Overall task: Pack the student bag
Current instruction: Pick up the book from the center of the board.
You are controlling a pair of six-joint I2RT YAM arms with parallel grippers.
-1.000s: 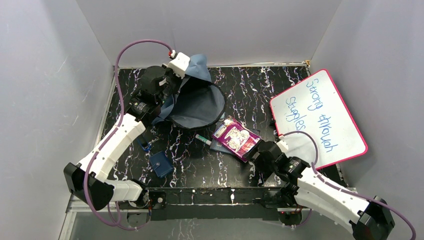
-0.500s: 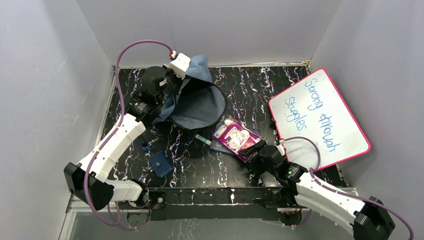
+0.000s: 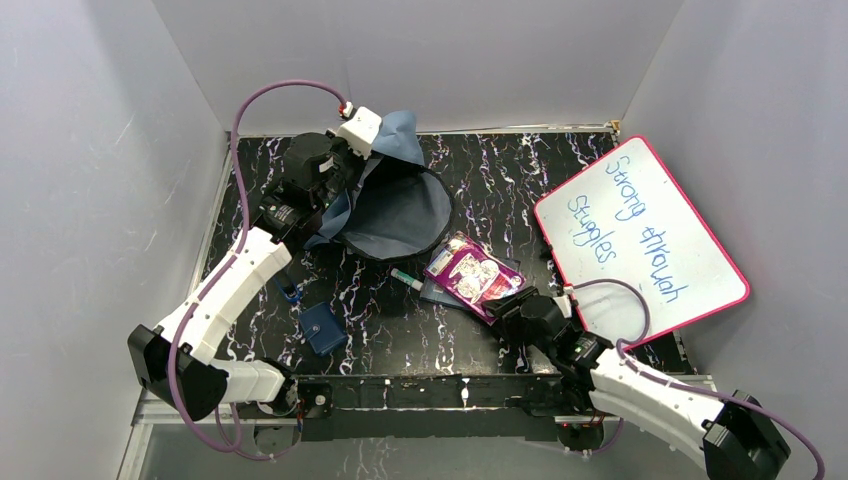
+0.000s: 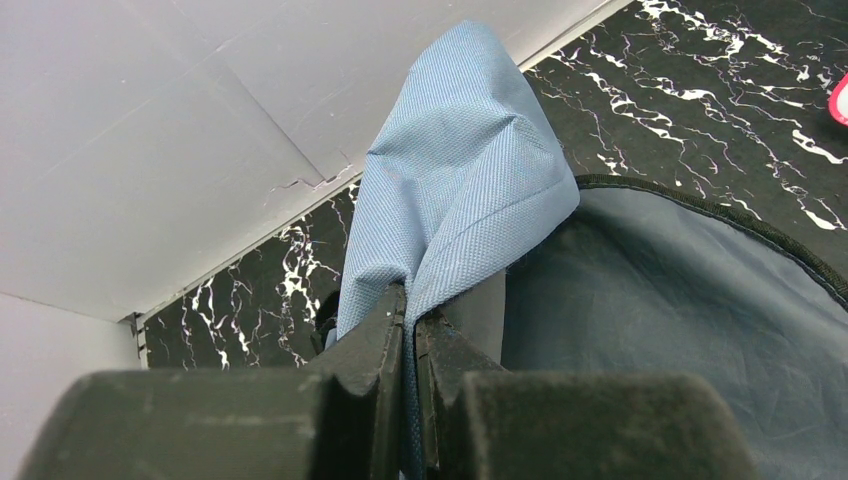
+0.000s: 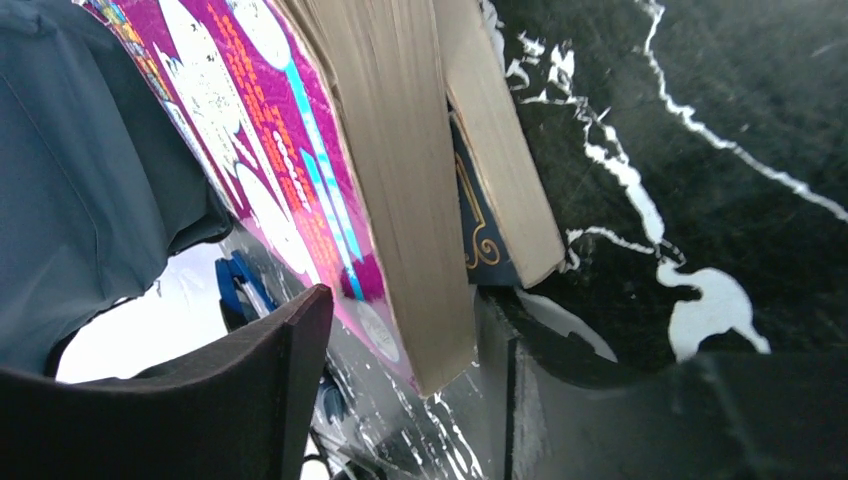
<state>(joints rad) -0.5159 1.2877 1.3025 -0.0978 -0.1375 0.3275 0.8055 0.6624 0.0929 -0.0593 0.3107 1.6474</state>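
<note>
Left gripper (image 4: 410,305): fingers clamped on raised blue fabric flap of student bag (image 3: 400,212). Bag at rear left of table (image 3: 480,165), mouth open. Purple book (image 3: 472,276) right of bag, lying on dark-blue book (image 5: 470,215). Right gripper (image 5: 405,320): fingers apart, straddling purple book's near edge.

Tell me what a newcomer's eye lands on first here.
The pink-framed whiteboard with blue handwriting sits at the right. Mid-table lies a bright purple book, its near corner straddled by the right pincer. At the far left, the left pincer pinches fabric of the blue backpack, holding it up.
</note>
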